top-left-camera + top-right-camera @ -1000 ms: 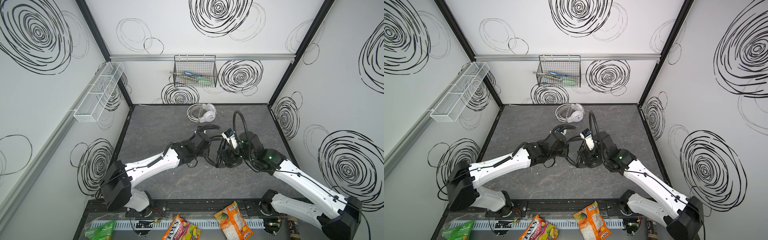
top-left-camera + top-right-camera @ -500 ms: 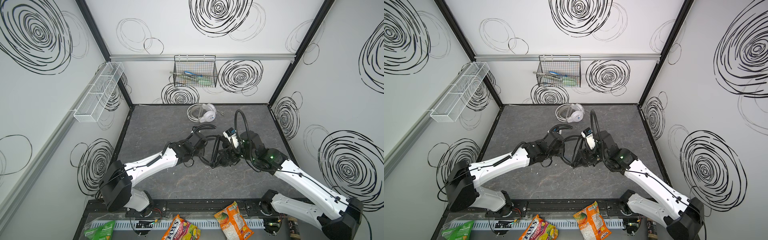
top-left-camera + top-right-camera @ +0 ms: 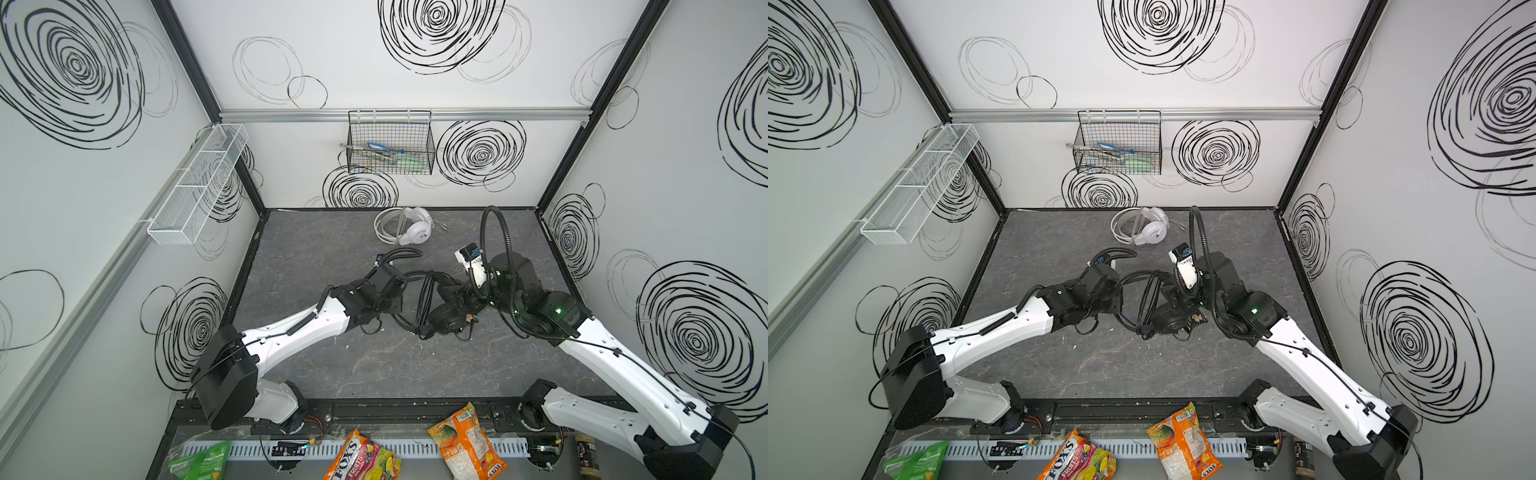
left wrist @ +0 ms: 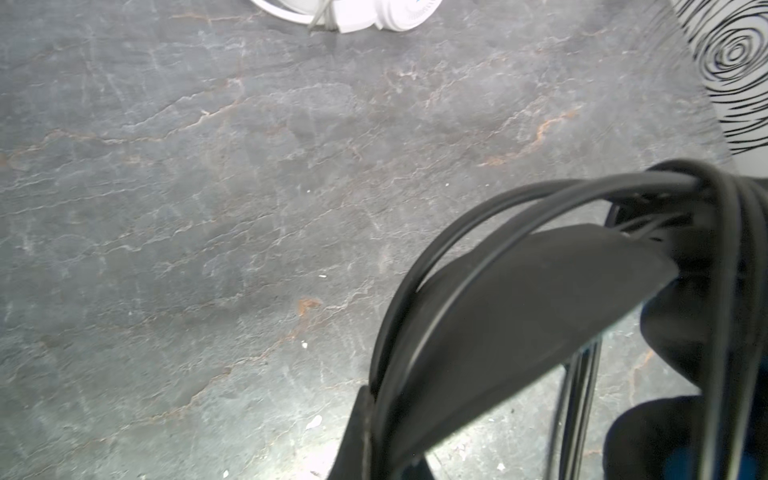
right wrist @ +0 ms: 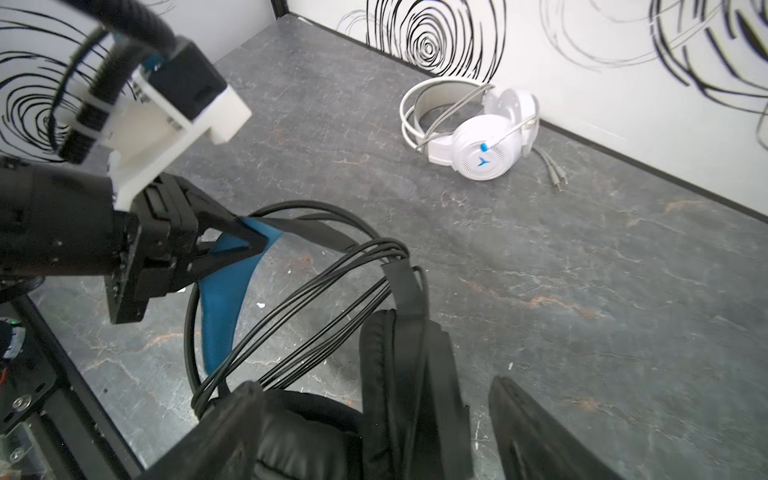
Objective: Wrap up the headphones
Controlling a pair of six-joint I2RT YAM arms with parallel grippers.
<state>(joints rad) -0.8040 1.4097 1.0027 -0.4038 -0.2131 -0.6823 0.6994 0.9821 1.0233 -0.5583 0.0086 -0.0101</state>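
In both top views the black headset [image 3: 444, 318] sits mid-frame on the grey mat [image 3: 316, 249], well clear of every wall. Bare mat lies open to its left and below it. The white headset [image 3: 409, 227] rests at upper centre, near the back edge. Snack bags [image 3: 465, 440] lie beyond the mat's lower edge.

The left arm stretches low from the lower left. The left gripper [image 5: 257, 243] is clamped on the blue-lined headband [image 5: 224, 299]. The right arm bends in from the lower right, wrist tipped down. The right gripper [image 5: 374, 436] is spread wide astride an ear cup [image 5: 407, 374], one finger [image 5: 536, 432] clear of it.
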